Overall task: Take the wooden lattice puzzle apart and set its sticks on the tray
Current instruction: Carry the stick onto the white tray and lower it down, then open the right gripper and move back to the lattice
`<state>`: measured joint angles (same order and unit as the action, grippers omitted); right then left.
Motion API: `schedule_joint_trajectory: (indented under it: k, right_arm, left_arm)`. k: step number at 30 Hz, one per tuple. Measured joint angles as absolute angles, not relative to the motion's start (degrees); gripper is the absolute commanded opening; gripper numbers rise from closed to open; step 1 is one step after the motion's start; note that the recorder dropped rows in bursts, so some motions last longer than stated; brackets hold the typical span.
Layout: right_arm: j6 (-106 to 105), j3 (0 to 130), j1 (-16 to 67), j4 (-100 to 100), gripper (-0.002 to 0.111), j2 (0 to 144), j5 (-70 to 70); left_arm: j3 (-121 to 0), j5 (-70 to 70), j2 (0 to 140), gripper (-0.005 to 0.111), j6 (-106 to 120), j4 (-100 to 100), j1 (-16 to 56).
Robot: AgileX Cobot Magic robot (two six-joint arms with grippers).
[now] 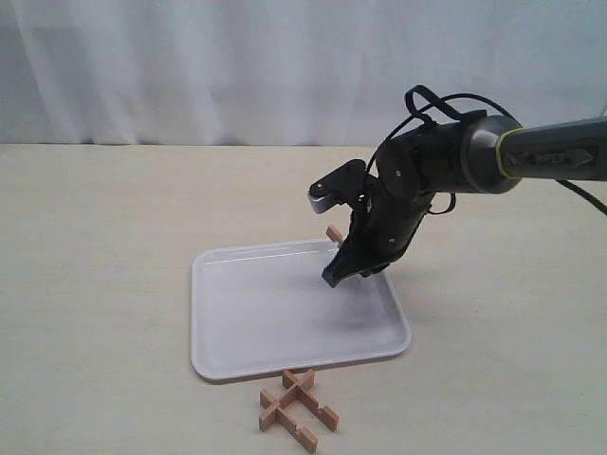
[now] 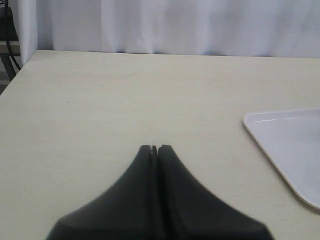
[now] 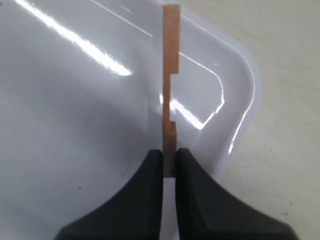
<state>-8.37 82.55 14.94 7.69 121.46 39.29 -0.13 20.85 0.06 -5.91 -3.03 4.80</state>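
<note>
My right gripper [image 1: 340, 270] hangs over the far right part of the white tray [image 1: 266, 313], shut on one notched wooden stick [image 1: 334, 234]. In the right wrist view the stick [image 3: 170, 75] juts straight out from between the fingertips of that gripper [image 3: 170, 152], above the tray's rounded corner [image 3: 235, 85]. The wooden lattice puzzle [image 1: 296, 409], still interlocked, lies on the table just in front of the tray's near edge. My left gripper [image 2: 155, 148] is shut on nothing over bare table and is out of the exterior view.
A white curtain [image 1: 237, 66] closes off the back of the beige table. In the left wrist view the tray's corner [image 2: 290, 145] lies beside the left gripper. A dark table-side frame [image 2: 7, 55] shows at the edge.
</note>
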Motion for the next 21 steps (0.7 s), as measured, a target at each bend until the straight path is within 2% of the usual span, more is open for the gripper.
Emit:
schedule_joint_trajectory:
  k: [2,5,11,13,21]
  right_arm:
    - [-8.27,83.48,14.94,7.69,0.006,121.45,41.11]
    - [-8.13,84.78,14.94,7.69,0.015,121.45,44.95]
    - [-7.41,84.88,14.94,7.79,0.045,121.45,48.19]
    - [-7.0,84.88,14.94,7.79,0.051,121.45,48.32]
    - [-6.87,84.88,14.94,7.79,0.054,116.81,48.5]
  left_arm:
    - [-0.13,20.85,0.06,0.0,-5.91,-3.03,4.8]
    - [-0.13,20.85,0.06,0.0,-5.91,-3.03,4.8]
    - [-0.13,20.85,0.06,0.0,-5.91,-3.03,4.8]
    - [-0.13,20.85,0.06,0.0,-5.91,-3.03,4.8]
    - [-0.13,20.85,0.06,0.0,-5.91,-3.03,4.8]
